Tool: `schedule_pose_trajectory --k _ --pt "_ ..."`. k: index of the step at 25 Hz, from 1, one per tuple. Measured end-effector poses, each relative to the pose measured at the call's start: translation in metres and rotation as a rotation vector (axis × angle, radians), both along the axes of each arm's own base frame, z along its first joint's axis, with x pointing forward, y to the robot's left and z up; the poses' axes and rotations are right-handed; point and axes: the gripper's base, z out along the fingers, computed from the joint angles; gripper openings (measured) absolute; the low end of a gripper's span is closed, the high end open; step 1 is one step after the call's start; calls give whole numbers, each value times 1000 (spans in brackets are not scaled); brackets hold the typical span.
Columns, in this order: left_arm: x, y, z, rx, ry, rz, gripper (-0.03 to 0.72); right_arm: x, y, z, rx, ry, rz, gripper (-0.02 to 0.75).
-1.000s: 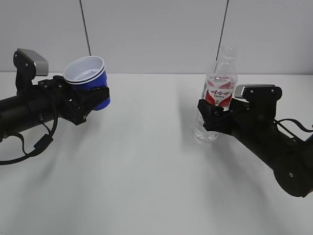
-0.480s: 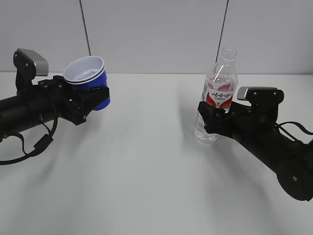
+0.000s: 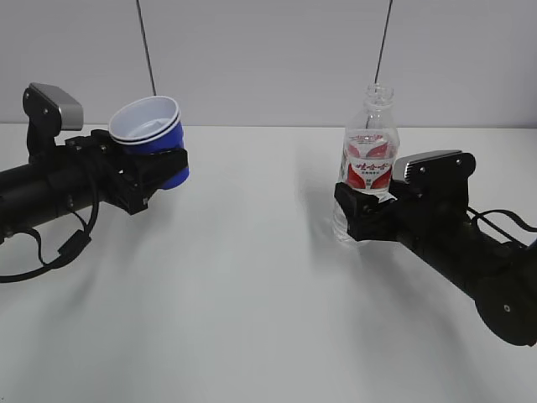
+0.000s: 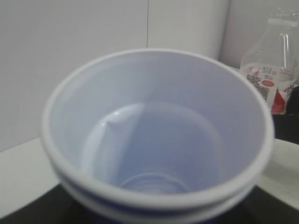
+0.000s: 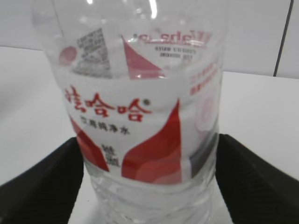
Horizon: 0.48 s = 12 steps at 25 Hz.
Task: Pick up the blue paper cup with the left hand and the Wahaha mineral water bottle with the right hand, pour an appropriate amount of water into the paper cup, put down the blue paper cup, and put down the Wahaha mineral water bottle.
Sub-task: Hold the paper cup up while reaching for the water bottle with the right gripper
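Observation:
The blue paper cup point(image 3: 151, 134) is held in my left gripper point(image 3: 162, 170), clear above the table and tipped slightly toward the camera. Its white inside fills the left wrist view point(image 4: 154, 135); the fingers are hidden under it. The Wahaha mineral water bottle point(image 3: 367, 159) stands nearly upright on the right, uncapped, with its red-and-white label facing the right wrist camera point(image 5: 140, 116). My right gripper point(image 3: 362, 220) is open around its lower body, with the black fingers point(image 5: 46, 182) on both sides. I cannot make out the water level, or whether the base touches the table.
The white table point(image 3: 252, 285) runs back to a grey wall point(image 3: 268, 59) with two dark vertical lines. The bottle also shows at the right edge of the left wrist view point(image 4: 273, 70). About 200 px of table separate cup and bottle in the exterior view.
The right arm shifted slightly left around the bottle, which is still nearly upright. The left arm and the cup have not moved.

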Motion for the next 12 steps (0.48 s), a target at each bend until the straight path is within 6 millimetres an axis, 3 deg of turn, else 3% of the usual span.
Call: schedule_pose_trajectory --k 12 --pt "0 0 0 0 0 0 438 3 -1 2 20 -1 -25 663"
